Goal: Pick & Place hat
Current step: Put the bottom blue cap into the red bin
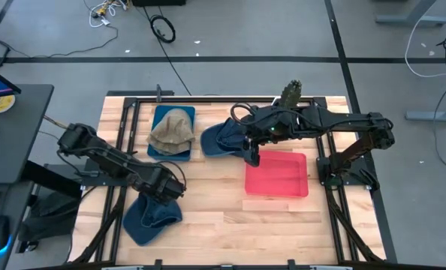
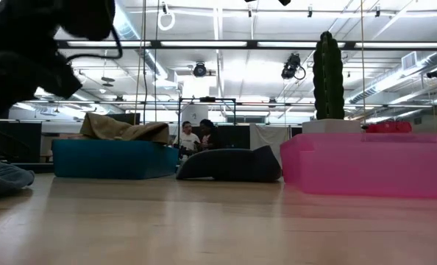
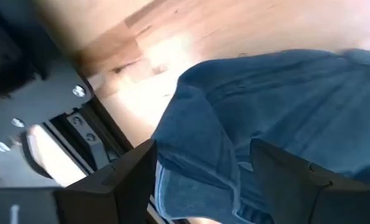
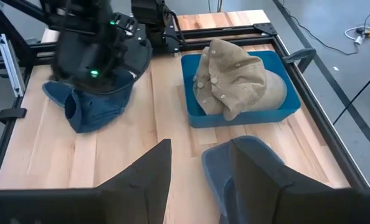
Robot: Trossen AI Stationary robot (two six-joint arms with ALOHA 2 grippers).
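Directly beneath the partly open, empty left gripper (image 1: 163, 189), near the table's (image 1: 223, 217) front-left corner, lies the denim hat (image 1: 149, 216); the right gripper (image 1: 251, 157), half-open and empty, hovers by the pink tray (image 1: 277, 176).

Two dark arms reaching inward over the table, both with fingers parted.

Left arm stretching from the left edge toward the near middle, elbow bent, left gripper (image 1: 165, 189) low at the table, fingers (image 3: 119, 180) partly spread. Right arm extending from the right side across the far half, wrist angled down, right gripper (image 1: 251, 156) hanging with fingers (image 4: 144, 171) partly apart, gripping nothing.
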